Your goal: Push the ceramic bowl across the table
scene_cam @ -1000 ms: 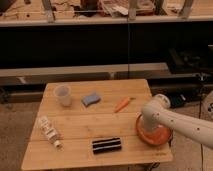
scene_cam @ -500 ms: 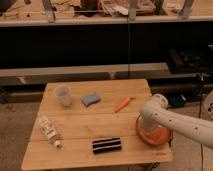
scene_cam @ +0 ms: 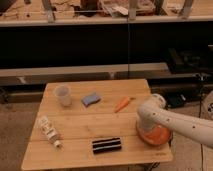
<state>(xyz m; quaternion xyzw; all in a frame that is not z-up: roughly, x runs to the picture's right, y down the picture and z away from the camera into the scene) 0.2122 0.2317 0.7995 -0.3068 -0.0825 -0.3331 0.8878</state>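
The orange bowl (scene_cam: pixel 156 136) sits at the right edge of the wooden table (scene_cam: pixel 80 125), near the front corner, mostly covered by the white arm (scene_cam: pixel 170 120). The gripper (scene_cam: pixel 145 131) is down at the bowl, hidden behind the arm's wrist. Elsewhere lie a cup (scene_cam: pixel 62 95), a blue sponge (scene_cam: pixel 90 99), a carrot (scene_cam: pixel 122 104), a bottle (scene_cam: pixel 49 131) and a black striped block (scene_cam: pixel 106 145).
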